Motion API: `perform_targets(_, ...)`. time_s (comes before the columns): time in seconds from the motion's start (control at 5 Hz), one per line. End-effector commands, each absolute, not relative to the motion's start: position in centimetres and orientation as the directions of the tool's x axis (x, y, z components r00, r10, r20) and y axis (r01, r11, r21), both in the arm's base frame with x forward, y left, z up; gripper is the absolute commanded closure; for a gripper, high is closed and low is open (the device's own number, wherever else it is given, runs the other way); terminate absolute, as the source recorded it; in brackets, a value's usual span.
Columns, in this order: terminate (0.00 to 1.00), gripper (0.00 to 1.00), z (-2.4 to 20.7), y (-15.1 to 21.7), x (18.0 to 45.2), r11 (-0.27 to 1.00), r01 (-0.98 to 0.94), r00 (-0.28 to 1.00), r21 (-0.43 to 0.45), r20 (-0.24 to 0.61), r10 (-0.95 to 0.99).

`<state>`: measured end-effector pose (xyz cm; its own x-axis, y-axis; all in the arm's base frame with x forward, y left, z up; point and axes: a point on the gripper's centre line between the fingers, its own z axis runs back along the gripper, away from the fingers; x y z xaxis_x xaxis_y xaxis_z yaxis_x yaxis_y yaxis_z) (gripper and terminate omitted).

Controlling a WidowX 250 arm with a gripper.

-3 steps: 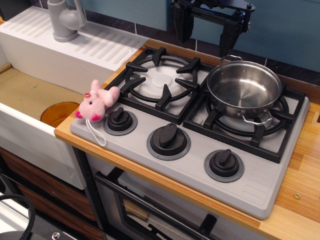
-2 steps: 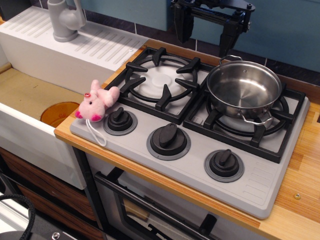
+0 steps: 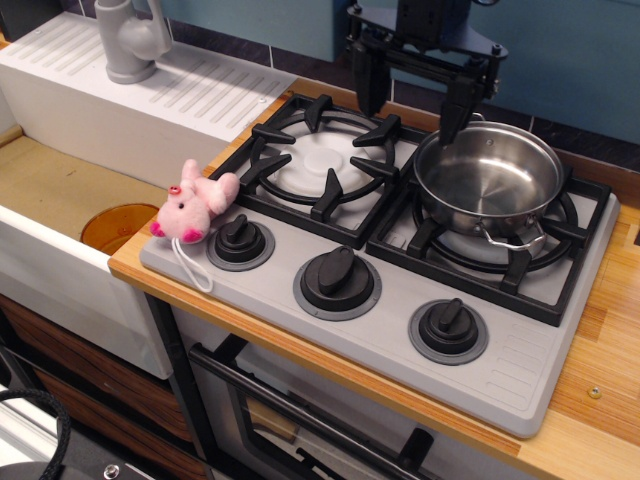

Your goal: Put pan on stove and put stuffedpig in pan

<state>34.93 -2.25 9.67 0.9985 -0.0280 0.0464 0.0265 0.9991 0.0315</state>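
The pan (image 3: 488, 178), a shiny steel pot with two wire loop handles, sits on the right burner of the grey stove (image 3: 390, 330). It is empty. The stuffedpig (image 3: 192, 204), pale pink with hot-pink ears, lies on the stove's front left corner beside the left knob, its white string trailing toward the counter edge. My gripper (image 3: 413, 108) hangs open and empty above the back of the stove, between the two burners. Its right finger is just behind the pan's far rim.
The left burner grate (image 3: 322, 160) is bare. Three black knobs (image 3: 338, 277) line the stove front. A white sink with a grey tap (image 3: 130, 40) and an orange dish in it lies to the left. Wooden counter (image 3: 600, 380) borders the stove at right.
My gripper has come down toward the back of the stove and more of the arm above it shows. The pan and the pig have not moved.
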Motion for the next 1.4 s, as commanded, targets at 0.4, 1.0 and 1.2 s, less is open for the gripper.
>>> perform_targets(0.4, 0.00, 0.00, 5.9, -1.7, 36.1, 0.998, 0.057, 0.982, -0.005, 0.179, -0.055)
perform_targets(1.0, 0.00, 1.00, 4.7, -1.2, 36.9, 0.996, 0.084, 0.975, 0.010, 0.204, -0.084)
perform_targets(1.2, 0.00, 1.00, 4.8, -1.5, 36.7, 0.997, 0.075, 0.977, 0.011, 0.199, -0.076)
